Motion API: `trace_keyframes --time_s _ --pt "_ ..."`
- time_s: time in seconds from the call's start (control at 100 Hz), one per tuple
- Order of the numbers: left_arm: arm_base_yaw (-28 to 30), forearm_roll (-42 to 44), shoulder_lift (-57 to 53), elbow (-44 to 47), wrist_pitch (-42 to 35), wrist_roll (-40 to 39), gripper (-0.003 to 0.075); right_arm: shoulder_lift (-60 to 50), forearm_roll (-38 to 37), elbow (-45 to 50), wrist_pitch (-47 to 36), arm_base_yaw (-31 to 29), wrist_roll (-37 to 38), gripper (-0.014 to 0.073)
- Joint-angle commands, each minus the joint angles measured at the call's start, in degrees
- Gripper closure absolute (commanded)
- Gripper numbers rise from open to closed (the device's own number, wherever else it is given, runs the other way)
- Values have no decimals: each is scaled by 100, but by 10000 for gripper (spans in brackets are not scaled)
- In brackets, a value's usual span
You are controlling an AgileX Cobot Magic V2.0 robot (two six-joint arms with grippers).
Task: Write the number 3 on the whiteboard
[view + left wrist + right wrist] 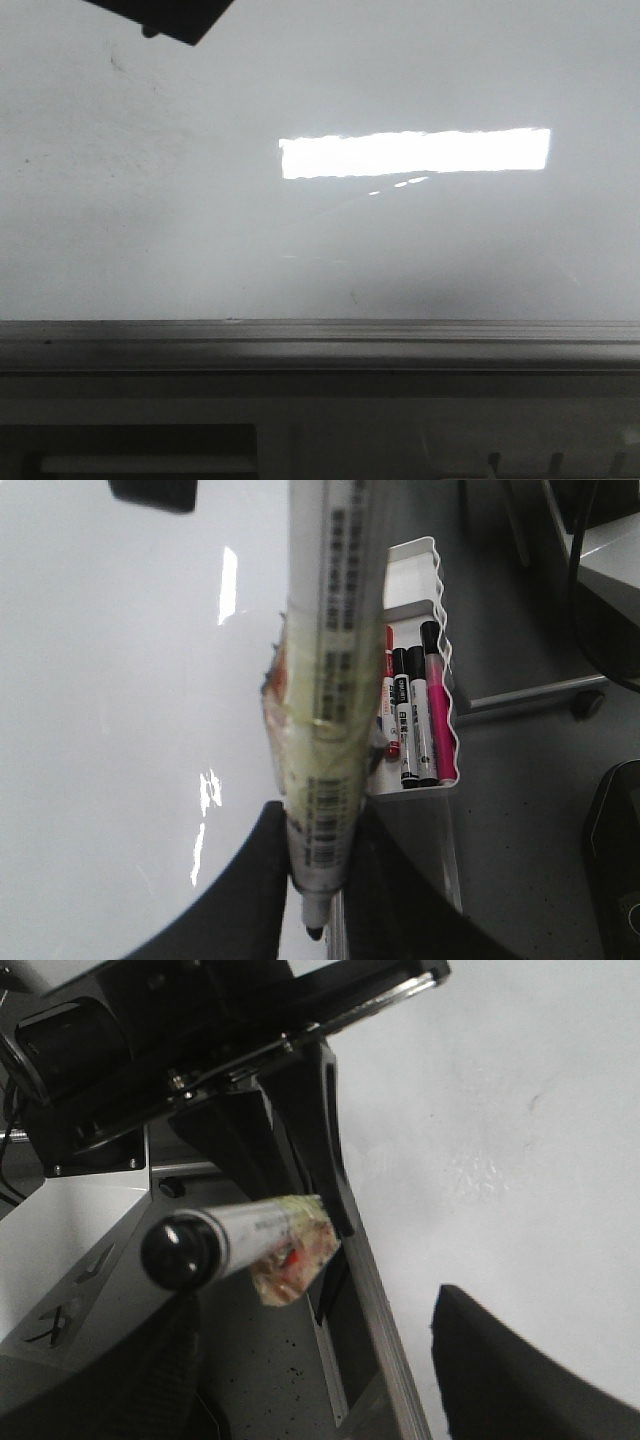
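Whiteboard fills the front view, no clear number 3 visible. Left fingers grasp a taped marker just off the board; right fingers' state is unclear.

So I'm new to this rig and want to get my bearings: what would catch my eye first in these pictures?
The big glossy whiteboard fills the front view, with a bright rectangular glare right of centre and no number 3 visible on it. In the left wrist view a taped marker runs down the middle, tip uncapped, held in the left gripper. Beside it sits a white tray of spare markers.
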Motion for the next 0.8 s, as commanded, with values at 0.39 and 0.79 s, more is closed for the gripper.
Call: trace_keyframes --time_s 0.39,0.79 --pt "-47 -561 -87 -196 -300 -8 741 416 862 -216 -785 315 -55 154" --pt "-47 -983 -87 -196 -351 -27 736 761 1161 -216 -690 315 -55 537"
